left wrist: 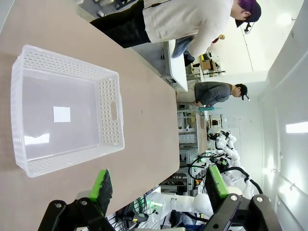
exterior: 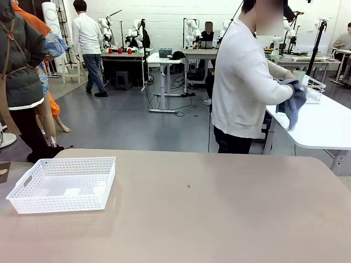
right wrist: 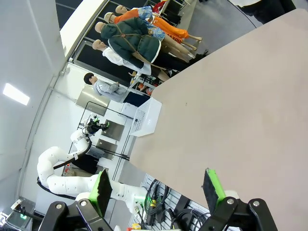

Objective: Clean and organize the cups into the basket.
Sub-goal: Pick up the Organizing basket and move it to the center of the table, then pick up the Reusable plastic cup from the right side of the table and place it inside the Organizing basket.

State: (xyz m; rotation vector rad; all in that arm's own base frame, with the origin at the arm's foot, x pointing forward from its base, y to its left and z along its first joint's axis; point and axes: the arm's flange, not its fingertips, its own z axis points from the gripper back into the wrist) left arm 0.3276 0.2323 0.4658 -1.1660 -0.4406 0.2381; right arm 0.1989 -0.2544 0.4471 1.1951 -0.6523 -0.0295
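Basket [left wrist: 108,91] just beyond left end effector [left wrist: 159,185]

White brick wall [exterior: 164,11], grey floor [exterior: 126,120], white table [exterior: 329,127], tan tabletop [exterior: 230,213]

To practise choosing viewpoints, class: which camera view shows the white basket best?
The left wrist view: it looks down into the basket, showing floor and lattice walls. The front view shows the basket obliquely; the right wrist view shows the basket small, far off.
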